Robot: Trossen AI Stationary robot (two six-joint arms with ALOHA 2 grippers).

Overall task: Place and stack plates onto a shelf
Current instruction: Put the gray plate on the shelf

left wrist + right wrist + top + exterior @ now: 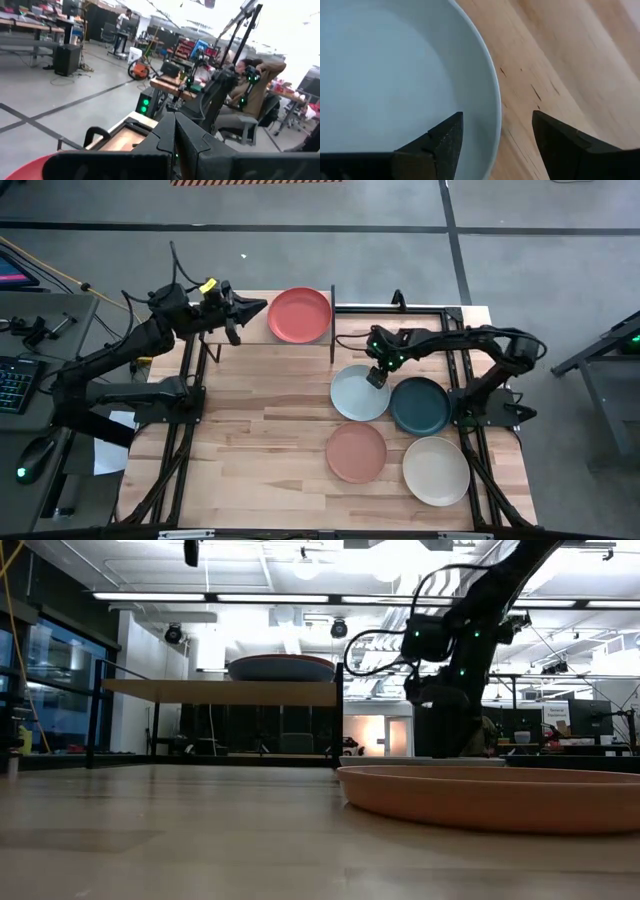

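While your right gripper point(377, 377) is hanging with its fingers spread wide astride the far rim of the round pale mint-white matte plate point(359, 392), one finger point(440, 142) over the plate and the other over bare tabletop point(560, 55), nothing is being gripped. You are seeing that plate lying on the large light-wood tabletop, just beside the round dark teal plate point(420, 405). Nearer you, the salmon-orange plate point(355, 452) and the cream plate point(436, 470) are lying side by side. One round red plate point(299, 314) is sitting on top of a blue-grey one on the small raised light-wood shelf point(215, 692). Your left gripper point(252, 308) is waiting pinched closed and empty, pointing at the red plate.
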